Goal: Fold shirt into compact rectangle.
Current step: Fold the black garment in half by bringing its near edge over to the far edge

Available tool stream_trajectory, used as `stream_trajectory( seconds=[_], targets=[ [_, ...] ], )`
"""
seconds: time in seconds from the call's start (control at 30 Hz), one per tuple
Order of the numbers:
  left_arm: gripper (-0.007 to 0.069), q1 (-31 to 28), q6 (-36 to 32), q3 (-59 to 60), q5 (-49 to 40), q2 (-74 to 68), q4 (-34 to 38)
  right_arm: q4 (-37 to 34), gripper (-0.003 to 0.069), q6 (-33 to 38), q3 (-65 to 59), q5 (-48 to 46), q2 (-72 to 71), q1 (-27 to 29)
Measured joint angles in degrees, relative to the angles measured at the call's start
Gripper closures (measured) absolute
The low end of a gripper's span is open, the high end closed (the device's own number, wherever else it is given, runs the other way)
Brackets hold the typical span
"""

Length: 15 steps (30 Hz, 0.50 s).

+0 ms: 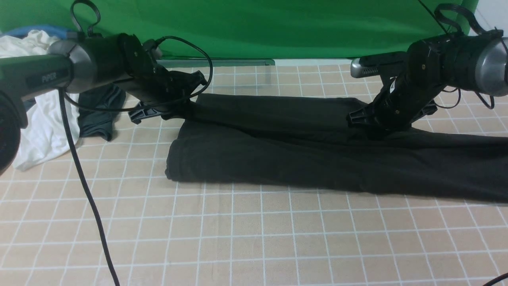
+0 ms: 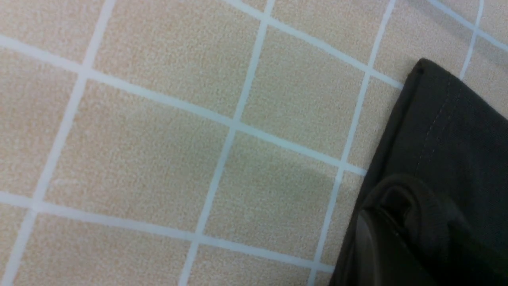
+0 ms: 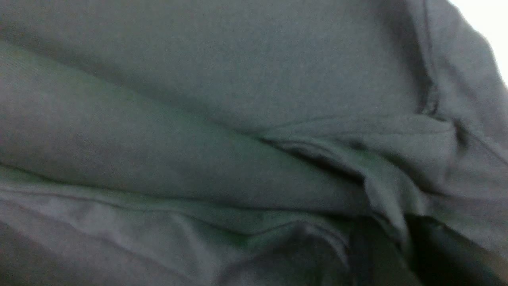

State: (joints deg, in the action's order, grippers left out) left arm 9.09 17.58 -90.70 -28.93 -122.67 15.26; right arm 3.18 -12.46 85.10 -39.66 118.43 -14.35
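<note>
Shirt (image 1: 301, 159) lies as a long folded band across the tiled surface (image 1: 254, 238), running out of view on the right. Left claw (image 1: 174, 113) is clenched on its far-left corner, probably to carry the next fold. Right claw (image 1: 375, 127) is buried in fabric at the far edge; can't tell whether it's gripping.

I count one black shirt (image 1: 301, 155), one white garment (image 1: 39, 119), one dark grey garment (image 1: 99, 115), and two grippers on my rig: left gripper (image 1: 180, 109) and right gripper (image 1: 377, 129)

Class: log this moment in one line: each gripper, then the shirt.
left gripper: shut on shirt corner | right gripper: on shirt, grip unclear | shirt: long folded band, flat
</note>
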Motion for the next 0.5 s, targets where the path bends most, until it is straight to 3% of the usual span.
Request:
stream_trajectory(
  seconds=[0.1,0.5],
  targets=[
    [0.0598,0.0,0.0,0.0,0.0,0.0,0.0,0.07,0.0595,0.02,0.0,0.39,0.38,0.0],
    [0.0598,-0.04,-0.22,-6.36,-6.12,0.0,-0.41,-0.04,0.0604,0.06,6.53,-0.29,0.43,3.37]
  ],
)
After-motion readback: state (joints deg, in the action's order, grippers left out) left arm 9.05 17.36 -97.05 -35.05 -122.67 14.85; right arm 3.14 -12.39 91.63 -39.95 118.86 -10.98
